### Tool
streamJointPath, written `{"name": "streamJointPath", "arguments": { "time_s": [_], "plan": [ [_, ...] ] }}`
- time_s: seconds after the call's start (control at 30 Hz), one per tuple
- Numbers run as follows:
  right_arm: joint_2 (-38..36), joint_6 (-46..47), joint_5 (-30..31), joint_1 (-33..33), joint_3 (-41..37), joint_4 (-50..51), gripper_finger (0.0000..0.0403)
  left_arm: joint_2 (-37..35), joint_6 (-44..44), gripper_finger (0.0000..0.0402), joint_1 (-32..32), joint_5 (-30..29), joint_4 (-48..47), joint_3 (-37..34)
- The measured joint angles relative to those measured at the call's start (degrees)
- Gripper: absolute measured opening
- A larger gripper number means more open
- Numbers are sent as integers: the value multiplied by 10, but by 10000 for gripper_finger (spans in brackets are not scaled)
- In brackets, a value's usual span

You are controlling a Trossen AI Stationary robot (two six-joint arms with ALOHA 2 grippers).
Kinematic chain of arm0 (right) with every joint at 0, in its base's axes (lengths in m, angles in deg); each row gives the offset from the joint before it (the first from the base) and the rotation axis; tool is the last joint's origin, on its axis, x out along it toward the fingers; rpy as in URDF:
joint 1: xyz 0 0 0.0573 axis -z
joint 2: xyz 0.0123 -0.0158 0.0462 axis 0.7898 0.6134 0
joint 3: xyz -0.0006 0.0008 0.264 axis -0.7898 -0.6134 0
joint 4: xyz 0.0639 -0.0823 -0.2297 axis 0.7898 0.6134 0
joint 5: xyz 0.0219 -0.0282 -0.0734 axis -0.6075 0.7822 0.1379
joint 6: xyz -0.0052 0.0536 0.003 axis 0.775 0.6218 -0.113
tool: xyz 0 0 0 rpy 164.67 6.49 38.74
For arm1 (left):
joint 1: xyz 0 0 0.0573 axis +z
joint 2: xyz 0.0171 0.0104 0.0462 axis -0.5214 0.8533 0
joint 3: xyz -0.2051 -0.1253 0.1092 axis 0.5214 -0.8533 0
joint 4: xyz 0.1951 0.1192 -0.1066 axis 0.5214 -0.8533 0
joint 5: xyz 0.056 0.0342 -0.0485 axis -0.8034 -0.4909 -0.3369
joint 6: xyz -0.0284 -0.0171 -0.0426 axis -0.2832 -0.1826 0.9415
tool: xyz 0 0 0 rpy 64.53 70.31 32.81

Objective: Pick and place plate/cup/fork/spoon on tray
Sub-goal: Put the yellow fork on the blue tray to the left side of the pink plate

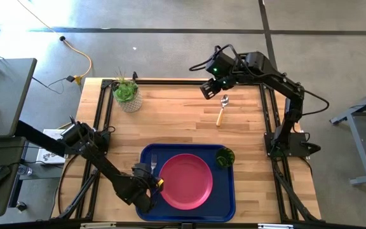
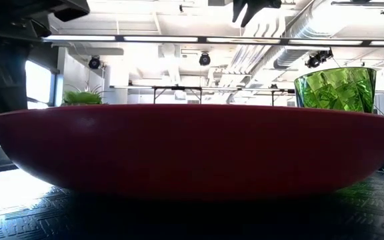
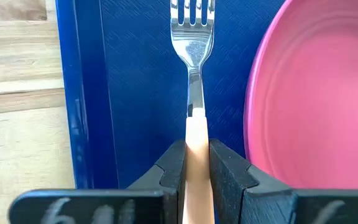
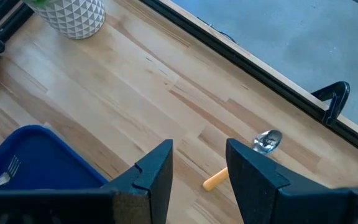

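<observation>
Fork handle sits clamped between the left jaws, whose two dark fingers press against the orange-yellow shaft from either side. Its silver tines point away from the wrist and lie over the floor of the dark blue tray, in the strip between the tray's raised rim and the pink-red plate. In the high view the left jaws sit at the tray's left end, near the bench's front edge, with the plate just beside them, filling the tray's middle. The dark green cup stands in the tray's far right corner, just beside the plate's rim; the low view shows it upright behind the plate.

Across the bench, the right jaws stand parted and empty above the bare wood. The spoon lies flat on the bench near them, bowl toward the far edge, well apart from the tray. A succulent in a pale pot stands at the bench's far left corner.
</observation>
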State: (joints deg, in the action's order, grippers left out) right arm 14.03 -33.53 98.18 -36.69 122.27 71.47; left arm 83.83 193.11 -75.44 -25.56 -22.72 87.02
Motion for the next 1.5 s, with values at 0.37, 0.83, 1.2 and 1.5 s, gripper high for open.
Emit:
{"name": "streamJointPath", "arguments": {
  "time_s": [0.37,0.83,1.2,1.5],
  "plan": [
    [0,-1,1,-16,0,0,140,19,6,42,-31,-26,12,1],
    [0,5,12,-30,0,0,140,41,6,42,-8,-7,2,33],
    [0,5,13,-36,0,0,140,54,6,42,24,30,11,33],
    [0,5,12,-36,0,0,140,62,5,42,29,38,11,34]
  ]
}}
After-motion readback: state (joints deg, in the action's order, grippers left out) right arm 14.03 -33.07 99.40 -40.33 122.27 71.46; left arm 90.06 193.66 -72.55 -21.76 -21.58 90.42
